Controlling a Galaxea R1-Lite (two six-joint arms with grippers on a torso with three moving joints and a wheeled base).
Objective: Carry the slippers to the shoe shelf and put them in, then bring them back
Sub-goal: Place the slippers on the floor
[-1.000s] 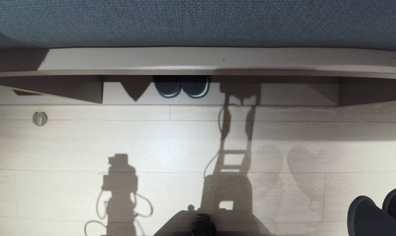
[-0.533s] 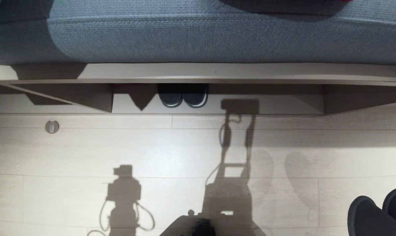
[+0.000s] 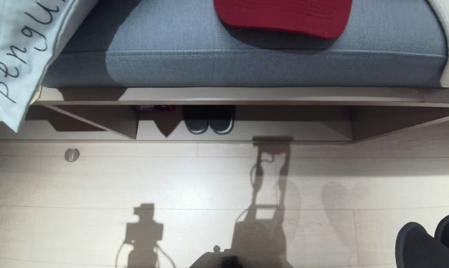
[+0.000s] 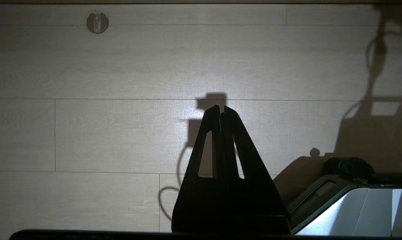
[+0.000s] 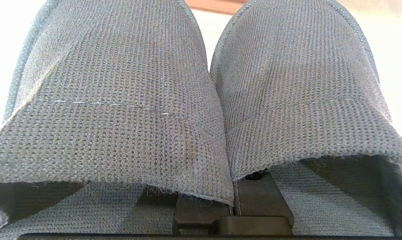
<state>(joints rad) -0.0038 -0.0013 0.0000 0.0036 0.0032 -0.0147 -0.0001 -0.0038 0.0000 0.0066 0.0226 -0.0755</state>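
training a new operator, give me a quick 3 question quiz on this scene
1. True or false: the right gripper is shut on the slippers.
2. What already sits in the shelf? A) a dark pair with white sole edges B) a red cap C) nothing
3. Fill in: the left gripper is ____ and holds nothing.

Key: 1 true. 2 A, the dark pair; the red cap lies on the cushion above. 3 shut.
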